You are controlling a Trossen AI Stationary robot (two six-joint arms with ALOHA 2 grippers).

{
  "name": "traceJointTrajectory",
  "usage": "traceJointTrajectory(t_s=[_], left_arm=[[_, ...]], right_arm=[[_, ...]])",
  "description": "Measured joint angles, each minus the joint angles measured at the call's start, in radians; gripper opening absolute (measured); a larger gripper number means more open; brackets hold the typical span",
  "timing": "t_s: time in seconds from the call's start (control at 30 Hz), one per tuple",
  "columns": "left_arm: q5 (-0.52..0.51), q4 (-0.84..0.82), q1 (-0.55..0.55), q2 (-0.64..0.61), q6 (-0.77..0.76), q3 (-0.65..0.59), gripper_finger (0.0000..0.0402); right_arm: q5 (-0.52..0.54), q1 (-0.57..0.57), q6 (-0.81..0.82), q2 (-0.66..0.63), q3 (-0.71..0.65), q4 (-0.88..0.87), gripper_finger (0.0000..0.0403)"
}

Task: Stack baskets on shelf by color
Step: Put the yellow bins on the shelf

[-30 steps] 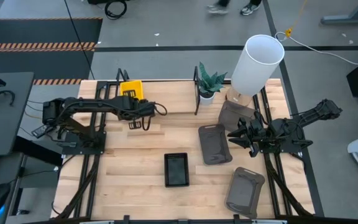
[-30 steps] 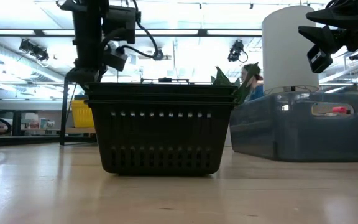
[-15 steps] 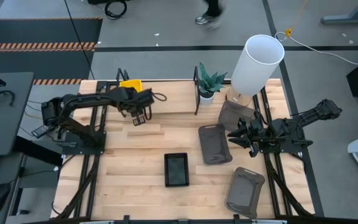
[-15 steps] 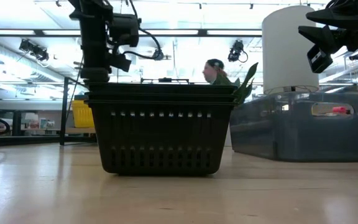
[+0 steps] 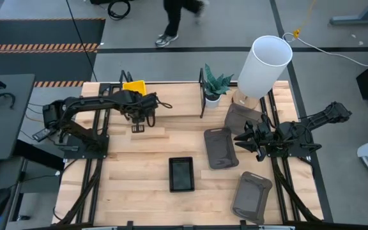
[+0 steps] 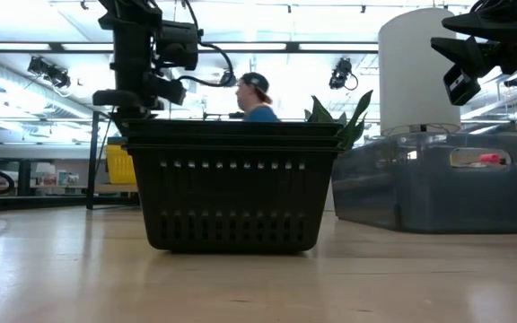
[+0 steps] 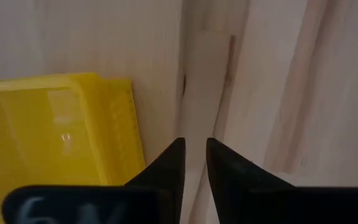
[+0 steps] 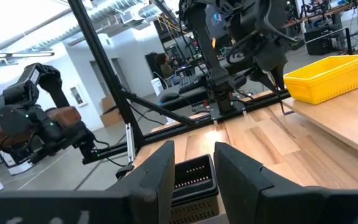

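On your bench, a stack of black baskets (image 5: 181,174) sits nearest, with dark grey baskets (image 5: 220,147) to its right beside the right gripper (image 5: 241,142), whose jaws stand partly open and empty. Farther back, your left gripper (image 5: 137,126) hovers over the shelf (image 5: 177,102) beside the yellow baskets (image 5: 135,88), jaws narrow, holding nothing.
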Motion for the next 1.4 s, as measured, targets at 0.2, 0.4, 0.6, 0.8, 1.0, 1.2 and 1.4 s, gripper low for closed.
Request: traceJointTrajectory(t_s=[0.2,0.4,0.6,0.8,1.0,1.2,1.4], left_arm=[[-0.046,0.023,-0.055,-0.056,0.037,0.000,0.0051],[-0.143,0.145,-0.052,-0.137,0.028,0.001,0.0059],[-0.096,0.175,0.024,-0.136,-0.003,-0.008,0.0126],[-0.056,0.167,0.094,-0.105,-0.002,-0.024,0.0193],[-0.003,0.121,0.135,-0.084,0.003,-0.026,0.0210],[0.067,0.080,0.136,-0.040,0.024,-0.026,0.0182],[0.042,0.055,0.106,-0.032,0.040,-0.026,0.0154]], right_arm=[[0.000,0.000,0.000,0.000,0.000,0.000,0.0119],[0.000,0.000,0.000,0.000,0.000,0.000,0.0119],[0.000,0.000,0.000,0.000,0.000,0.000,0.0119],[0.000,0.000,0.000,0.000,0.000,0.000,0.0119],[0.000,0.000,0.000,0.000,0.000,0.000,0.0119],[0.000,0.000,0.000,0.000,0.000,0.000,0.0119],[0.000,0.000,0.000,0.000,0.000,0.000,0.0119]])
